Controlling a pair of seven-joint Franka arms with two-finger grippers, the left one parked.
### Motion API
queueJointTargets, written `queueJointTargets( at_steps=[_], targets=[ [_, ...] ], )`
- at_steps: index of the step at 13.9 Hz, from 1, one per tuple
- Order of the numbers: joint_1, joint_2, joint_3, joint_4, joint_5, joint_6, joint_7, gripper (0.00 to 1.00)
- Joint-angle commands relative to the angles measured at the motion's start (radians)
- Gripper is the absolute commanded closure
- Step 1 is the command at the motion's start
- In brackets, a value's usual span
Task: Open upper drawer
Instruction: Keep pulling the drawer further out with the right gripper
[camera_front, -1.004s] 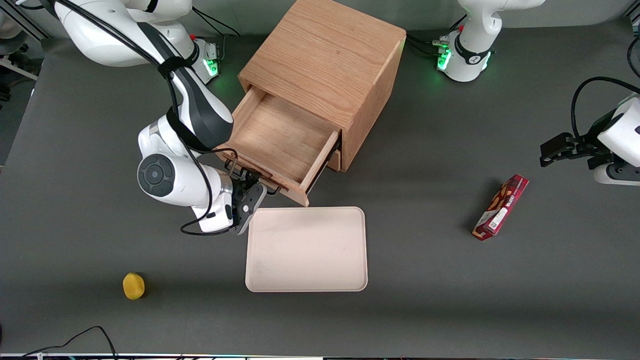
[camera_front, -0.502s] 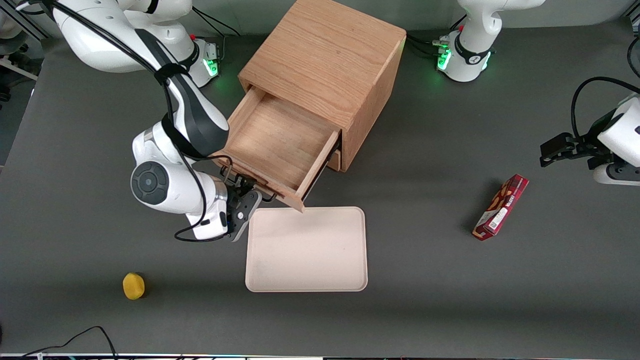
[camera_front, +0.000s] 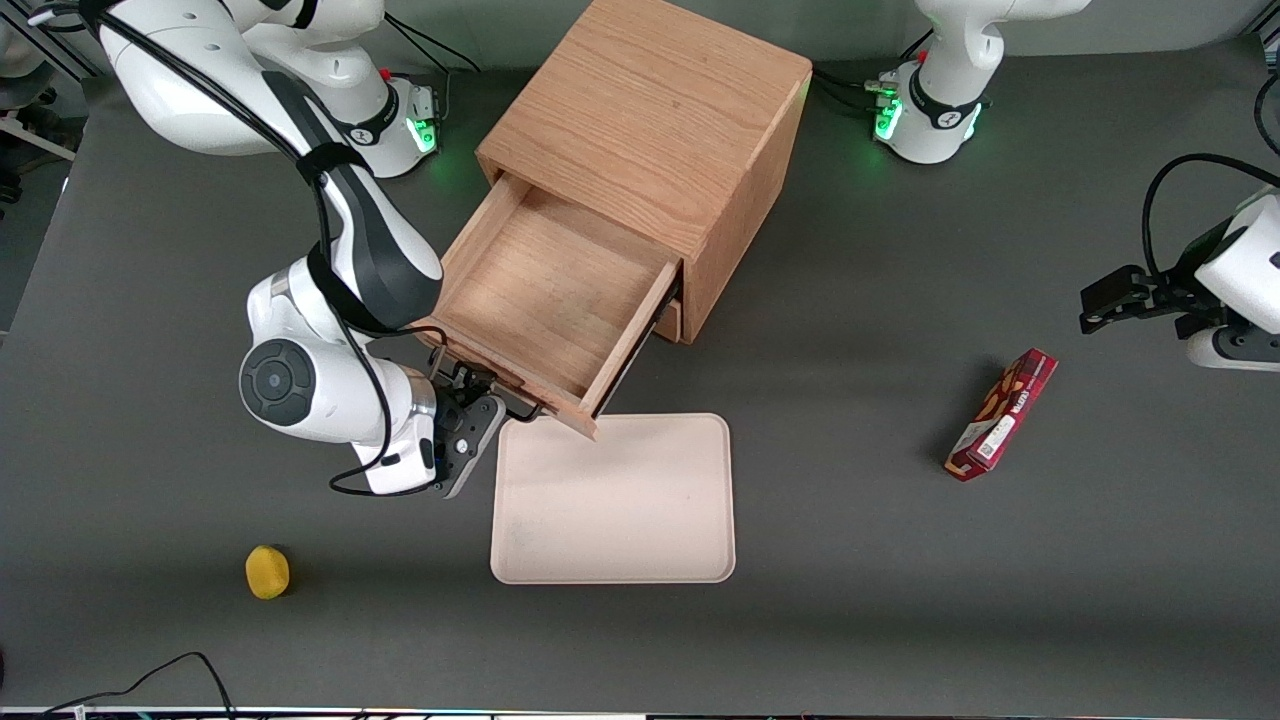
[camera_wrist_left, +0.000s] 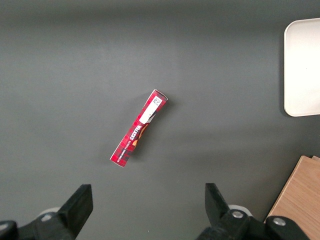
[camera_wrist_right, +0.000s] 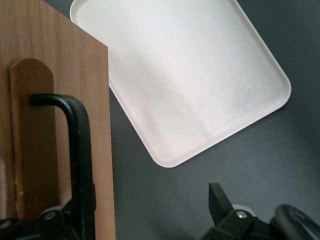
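Note:
The upper drawer (camera_front: 545, 290) of the oak cabinet (camera_front: 650, 110) stands pulled well out, and its wooden tray is empty. Its front panel (camera_wrist_right: 60, 125) carries a thin black bar handle (camera_wrist_right: 80, 150), of which one end (camera_front: 527, 408) shows in the front view. My gripper (camera_front: 468, 398) is in front of the drawer at that handle. Its fingers stand wide apart in the right wrist view (camera_wrist_right: 140, 217): one finger is up against the handle bar and the other finger (camera_wrist_right: 220, 202) hangs over the bare table. A sliver of the lower drawer (camera_front: 668, 318) shows under the upper one.
A beige tray (camera_front: 612, 498) lies on the table just in front of the open drawer, nearer the front camera; its rim (camera_wrist_right: 170, 160) shows beside the drawer front. A yellow fruit (camera_front: 267, 571) lies toward the working arm's end. A red snack box (camera_front: 1002, 414) lies toward the parked arm's end.
The drawer has slid farther out of the cabinet. My gripper and forearm have moved with its handle toward the front camera, away from the cabinet.

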Motion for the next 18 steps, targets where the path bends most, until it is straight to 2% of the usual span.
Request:
queueJointTargets(
  at_steps=[1, 18],
  targets=[
    [0.001, 0.027, -0.004, 0.047, -0.032, -0.023, -0.023, 0.00],
    [0.003, 0.054, -0.022, 0.127, -0.034, -0.089, -0.045, 0.00]
  ],
)
